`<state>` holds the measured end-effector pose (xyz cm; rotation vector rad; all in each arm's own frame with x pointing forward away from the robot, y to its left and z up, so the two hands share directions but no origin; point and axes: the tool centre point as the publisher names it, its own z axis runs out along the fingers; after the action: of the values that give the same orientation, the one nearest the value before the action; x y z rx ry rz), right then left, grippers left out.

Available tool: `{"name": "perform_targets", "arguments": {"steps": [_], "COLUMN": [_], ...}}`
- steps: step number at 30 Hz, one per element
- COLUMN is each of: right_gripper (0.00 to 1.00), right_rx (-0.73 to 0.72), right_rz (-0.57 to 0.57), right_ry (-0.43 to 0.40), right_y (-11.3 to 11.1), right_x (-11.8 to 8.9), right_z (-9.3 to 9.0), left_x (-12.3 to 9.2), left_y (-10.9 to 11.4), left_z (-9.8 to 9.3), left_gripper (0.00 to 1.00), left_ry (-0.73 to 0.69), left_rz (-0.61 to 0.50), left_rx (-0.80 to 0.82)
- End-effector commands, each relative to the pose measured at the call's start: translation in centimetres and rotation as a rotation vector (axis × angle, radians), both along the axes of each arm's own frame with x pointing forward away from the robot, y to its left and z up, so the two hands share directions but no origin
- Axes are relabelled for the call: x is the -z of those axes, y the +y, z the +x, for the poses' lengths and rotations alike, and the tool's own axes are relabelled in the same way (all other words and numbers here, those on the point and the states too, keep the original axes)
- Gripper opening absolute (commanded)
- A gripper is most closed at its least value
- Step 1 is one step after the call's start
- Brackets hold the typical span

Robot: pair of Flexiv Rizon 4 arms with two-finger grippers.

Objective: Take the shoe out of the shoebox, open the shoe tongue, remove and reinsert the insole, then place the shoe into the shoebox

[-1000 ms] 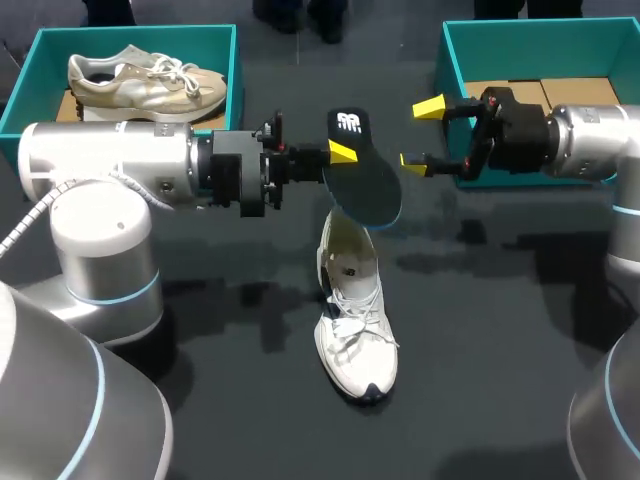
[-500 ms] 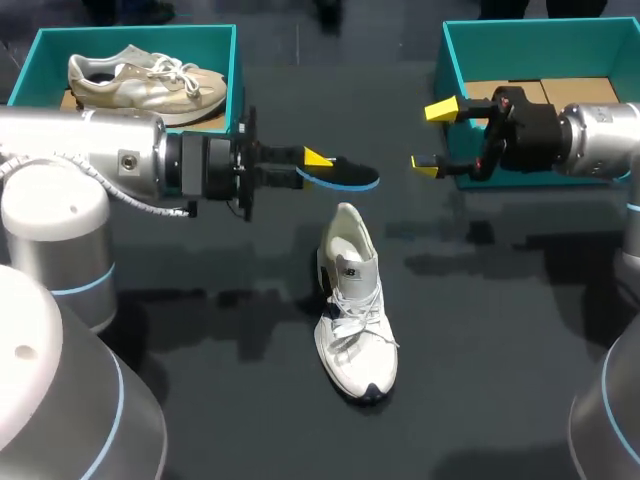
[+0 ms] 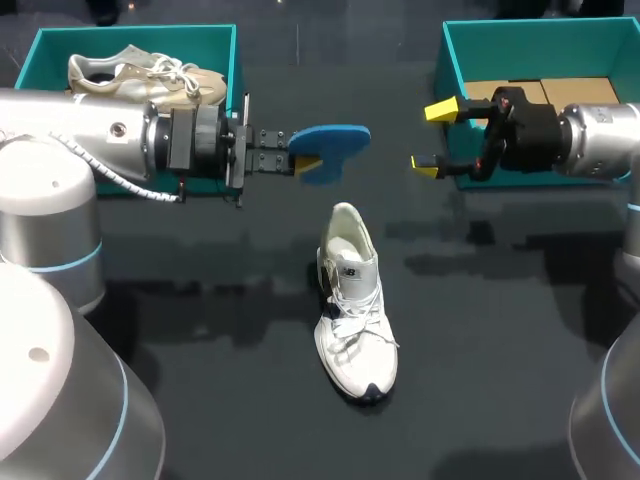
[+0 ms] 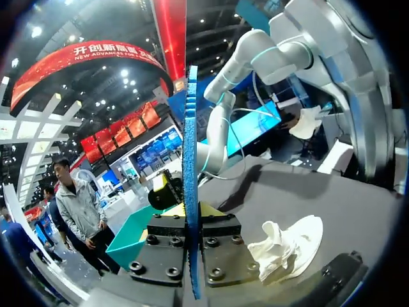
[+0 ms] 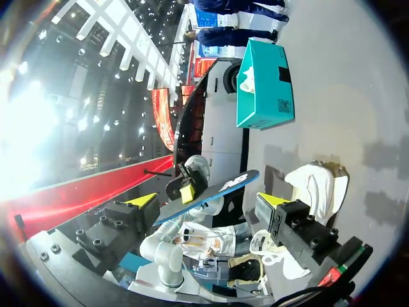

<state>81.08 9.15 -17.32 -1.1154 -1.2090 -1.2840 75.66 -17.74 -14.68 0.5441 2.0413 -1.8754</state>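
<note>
The left gripper (image 3: 303, 156) clamps a flat blue foam insole (image 3: 335, 140) above the table, on the far side of the white laced sneaker (image 3: 352, 310). The right gripper (image 3: 432, 137) has its fingers spread apart.

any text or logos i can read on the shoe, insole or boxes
white shoe: small dark tag on the tongue, too small to read.
insole: white mark on its dark face, right wrist view, too blurred to read.
teal shoebox: dark label and a code sticker on its side wall, too small to read.
Nothing here reads clearly enough to quote.
</note>
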Motion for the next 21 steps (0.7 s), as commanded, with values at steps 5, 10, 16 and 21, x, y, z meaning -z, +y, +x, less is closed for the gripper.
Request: {"name": "perform_targets", "arguments": {"steps": [5,10,16,21], "right_gripper": [1.0,1.0,1.0,1.0], "right_rx": [0.002,0.002,0.002,0.002], "right_rz": [-0.003,-0.003,-0.003,-0.003], "right_ry": [0.001,0.001,0.001,0.001], "right_y": [0.0,0.0,0.0,0.0], "right_x": [-0.1,-0.1,-0.1,-0.1], "right_z": [-0.1,-0.1,-0.1,-0.1], "left_x": [-1.9,-1.9,-1.9,-2.3], "left_y": [0.4,0.4,0.3,0.6], "left_z": [0.5,0.5,0.8,2.2], "left_gripper": [0.0,0.0,0.0,0.0], "left_ry": [0.682,0.682,0.741,1.058], "left_rz": [-0.055,-0.055,-0.047,-0.077], "left_rx": [-0.007,-0.007,-0.01,-0.014]}}
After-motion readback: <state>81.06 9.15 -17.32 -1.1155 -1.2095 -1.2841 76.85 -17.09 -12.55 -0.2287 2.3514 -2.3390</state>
